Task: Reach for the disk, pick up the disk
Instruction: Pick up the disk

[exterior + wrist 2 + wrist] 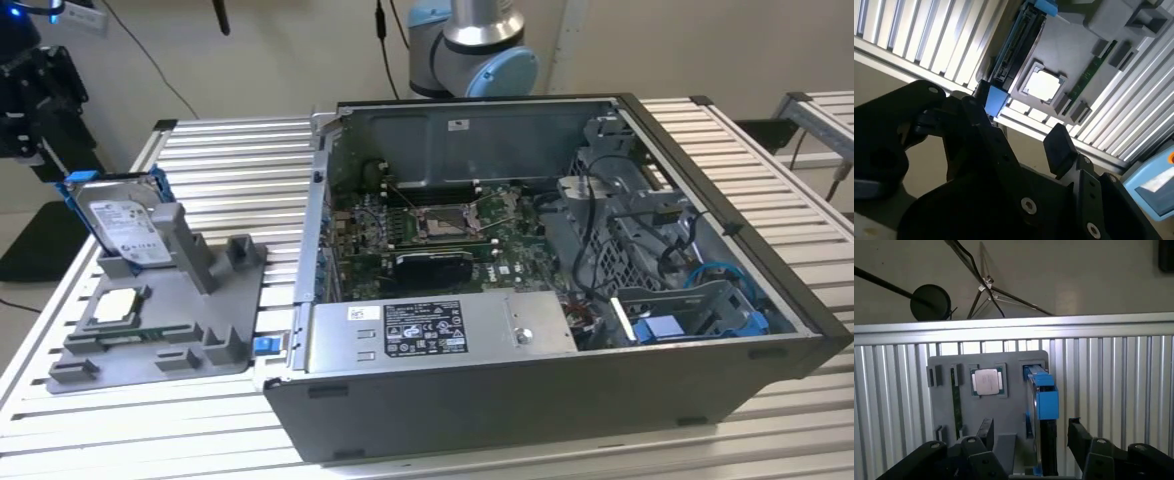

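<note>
The disk [127, 225], a silver drive with a white label in a blue bracket, stands upright on edge in a grey holder [220, 300] at the exterior view's left. My gripper [47, 120] hangs just beyond its upper corner there. In the first wrist view the disk [1046, 400] appears edge-on, and my gripper [1031, 434] is open with one black finger [985, 430] on each side of the disk's line, apart from it. The second wrist view shows the disk [1014, 47] beyond the open gripper [1014, 127].
A square silver processor chip [986, 381] and a green memory stick [955, 405] lie on the grey holder beside the disk. An open computer case [561, 250] takes up the middle and right of the slatted metal table [227, 150]. The table edge runs close along the holder's left side.
</note>
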Tool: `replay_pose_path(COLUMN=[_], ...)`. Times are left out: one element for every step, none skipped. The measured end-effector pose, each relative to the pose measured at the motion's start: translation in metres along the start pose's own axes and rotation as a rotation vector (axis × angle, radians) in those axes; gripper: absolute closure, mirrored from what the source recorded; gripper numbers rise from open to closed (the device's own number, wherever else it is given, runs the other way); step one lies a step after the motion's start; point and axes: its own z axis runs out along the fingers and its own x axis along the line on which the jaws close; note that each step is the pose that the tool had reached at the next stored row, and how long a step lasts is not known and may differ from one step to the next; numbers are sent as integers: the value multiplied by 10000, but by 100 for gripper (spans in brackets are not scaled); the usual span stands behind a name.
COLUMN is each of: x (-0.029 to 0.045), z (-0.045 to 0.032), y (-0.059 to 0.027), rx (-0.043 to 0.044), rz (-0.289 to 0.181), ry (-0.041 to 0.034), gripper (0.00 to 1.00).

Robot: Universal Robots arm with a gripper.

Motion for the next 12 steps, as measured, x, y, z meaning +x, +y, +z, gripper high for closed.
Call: replay_pose_path(x=[0, 0, 0, -1, -2, -2, -3, -3, -3, -4, -5, -5], z=[0, 0, 2, 4, 9, 17, 25, 32, 41, 50, 58, 67], y=[0, 0, 0, 0, 1, 2, 2, 4, 5, 6, 7, 8], rx=[0, 0, 0, 1, 1, 1, -3, -8, -7, -9, -12, -13], rz=[0, 0, -1, 0, 0, 2, 1, 1, 2, 2, 4, 4], ry=[1, 2, 2, 1, -9, -34, -74, -111, -148, -190, -227, -260], gripper=[0, 0, 0, 0, 0, 0, 0, 0, 0, 0, 0, 0])
